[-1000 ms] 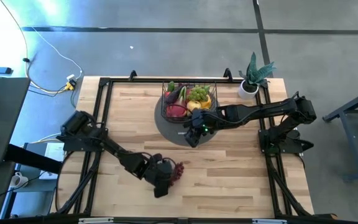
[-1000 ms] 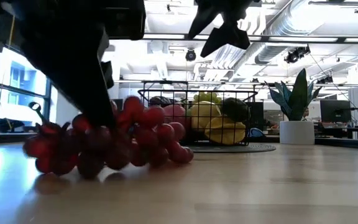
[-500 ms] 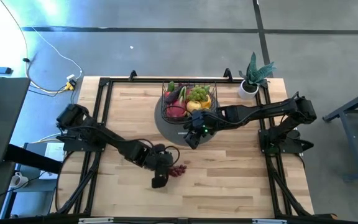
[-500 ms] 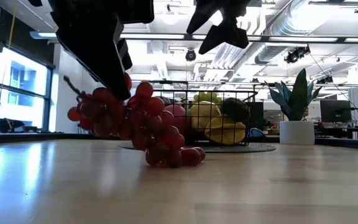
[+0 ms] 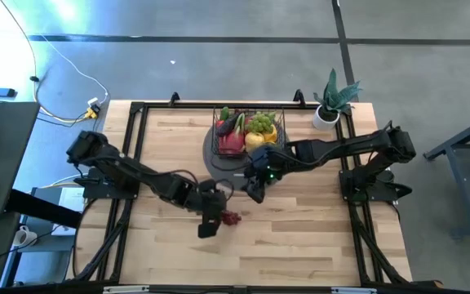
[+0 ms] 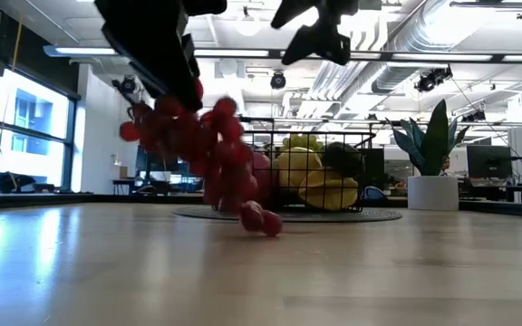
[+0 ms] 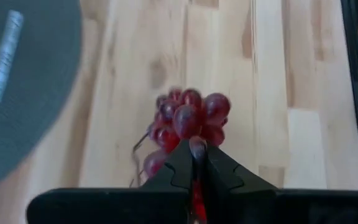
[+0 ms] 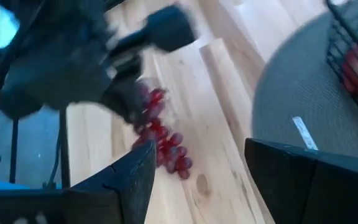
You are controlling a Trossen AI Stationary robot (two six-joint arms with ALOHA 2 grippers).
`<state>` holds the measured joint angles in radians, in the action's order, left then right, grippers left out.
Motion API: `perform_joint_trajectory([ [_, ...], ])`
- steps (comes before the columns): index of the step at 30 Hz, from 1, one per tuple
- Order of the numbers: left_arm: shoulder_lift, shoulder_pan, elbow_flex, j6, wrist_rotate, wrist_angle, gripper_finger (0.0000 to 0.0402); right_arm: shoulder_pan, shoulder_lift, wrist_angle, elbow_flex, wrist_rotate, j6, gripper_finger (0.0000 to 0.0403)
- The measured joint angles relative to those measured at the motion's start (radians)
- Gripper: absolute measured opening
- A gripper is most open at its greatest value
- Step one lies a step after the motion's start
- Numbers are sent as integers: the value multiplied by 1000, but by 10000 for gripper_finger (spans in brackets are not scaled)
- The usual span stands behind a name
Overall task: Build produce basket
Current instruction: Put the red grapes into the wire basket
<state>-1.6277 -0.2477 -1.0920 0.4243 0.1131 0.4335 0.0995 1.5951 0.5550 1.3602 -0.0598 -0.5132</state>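
Observation:
A bunch of red grapes (image 6: 208,149) hangs from my left gripper (image 7: 197,154), which is shut on it above the middle of the table, near the grey disc's (image 5: 219,167) near edge. The black wire basket (image 5: 247,131) stands on the disc and holds a pink fruit, green grapes, yellow fruits and a dark eggplant. My right gripper (image 8: 197,155) hovers open over the disc's near edge, just right of the bunch (image 5: 232,218), with nothing between its fingers. My left gripper pinches the top of the bunch (image 7: 197,144) between its two fingers, at a grape or the stem; which one is hidden by the fingers. The fingers slant down from above. The bunch hangs below them, and I cannot tell whether its lowest grapes (image 6: 268,224) touch the table.
A potted green plant (image 5: 333,102) stands at the far right corner. Bare wooden tabletop (image 5: 300,237) lies on the near side and to the left of the disc. Black frame rails run along the table's edges.
My left gripper has risen and gone a little toward the far edge and the basket. The red grapes, which lay on the table, have been drawn up and now hang below the fingers, the bunch's lower end leaving the wood last.

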Motion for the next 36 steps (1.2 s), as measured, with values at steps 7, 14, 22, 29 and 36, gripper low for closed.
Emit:
perform_joint_trajectory([
  [7, 101, 70, 0, -57, -1, 6, 0, 22, 0, -5, 0, -2, 44, 229],
  [14, 201, 133, 0, -97, -1, 1, 0, 15, 0, -6, 0, -1, 27, 229],
  [22, 273, 201, 0, -133, -2, 16, 0, 12, 0, -98, 0, 52, 76, 229],
  [29, 303, 252, 0, -162, -29, 19, 0, -15, 0, -191, 0, 53, 117, 242],
  [36, 304, 280, -28, -172, -34, 10, 0, -34, 0, -220, 0, 93, 281, 267],
])
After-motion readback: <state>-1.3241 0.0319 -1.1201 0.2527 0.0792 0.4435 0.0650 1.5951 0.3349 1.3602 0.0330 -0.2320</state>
